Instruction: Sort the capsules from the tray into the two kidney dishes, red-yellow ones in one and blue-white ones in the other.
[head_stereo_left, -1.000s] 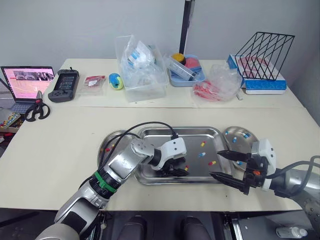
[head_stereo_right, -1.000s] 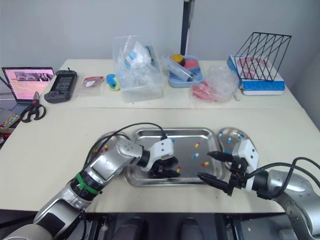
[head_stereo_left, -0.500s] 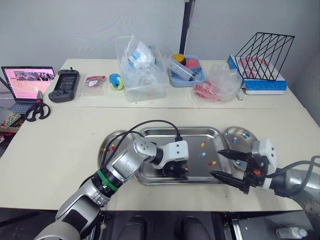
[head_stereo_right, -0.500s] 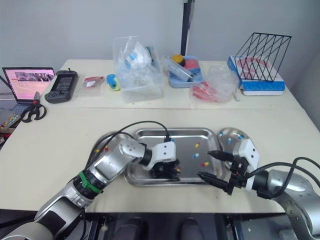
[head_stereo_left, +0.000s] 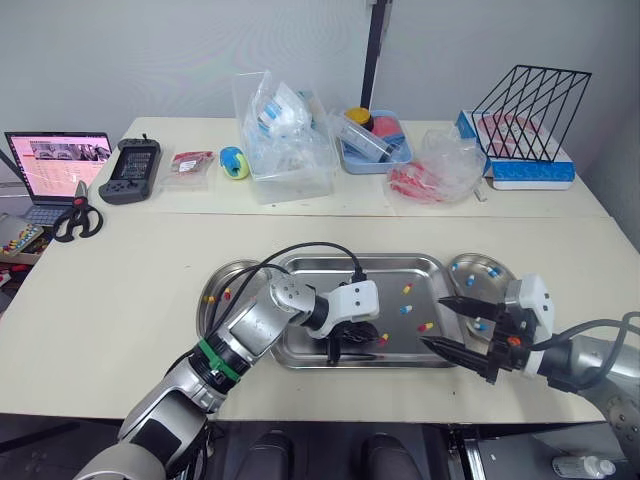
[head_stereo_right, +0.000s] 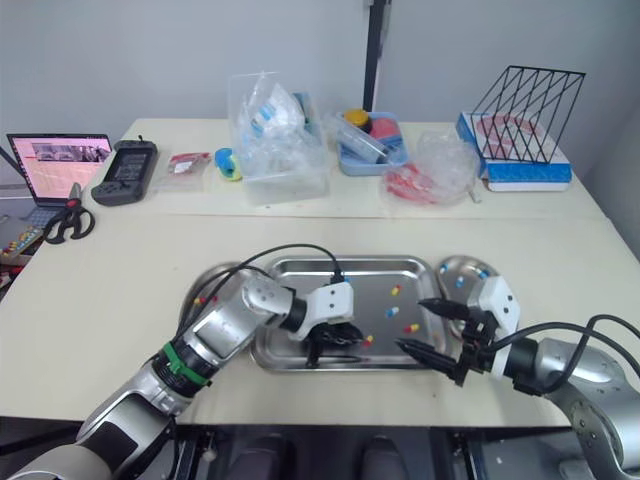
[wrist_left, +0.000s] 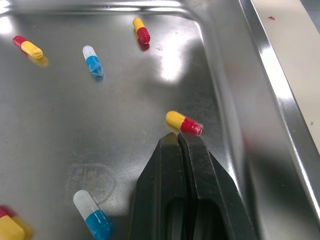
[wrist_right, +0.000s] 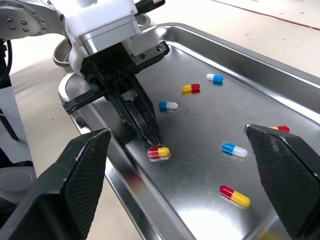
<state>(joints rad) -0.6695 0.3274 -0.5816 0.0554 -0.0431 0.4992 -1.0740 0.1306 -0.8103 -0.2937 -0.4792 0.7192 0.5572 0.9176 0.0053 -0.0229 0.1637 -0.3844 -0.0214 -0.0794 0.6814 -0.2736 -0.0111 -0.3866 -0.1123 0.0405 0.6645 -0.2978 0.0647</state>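
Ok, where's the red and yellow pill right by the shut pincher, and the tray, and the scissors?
Capsule (wrist_left: 183, 123): left wrist view, on its middle, where yellow meets red.
Tray (head_stereo_left: 400, 258): left eye view, on its far rim.
Scissors (head_stereo_left: 78, 207): left eye view, where the black handles meet.

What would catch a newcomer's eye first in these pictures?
The steel tray at the centre, strewn with capsules. The left gripper is shut right beside a red-yellow capsule near the tray's near wall. The right gripper hangs wide open at the tray's right end, before the right kidney dish.
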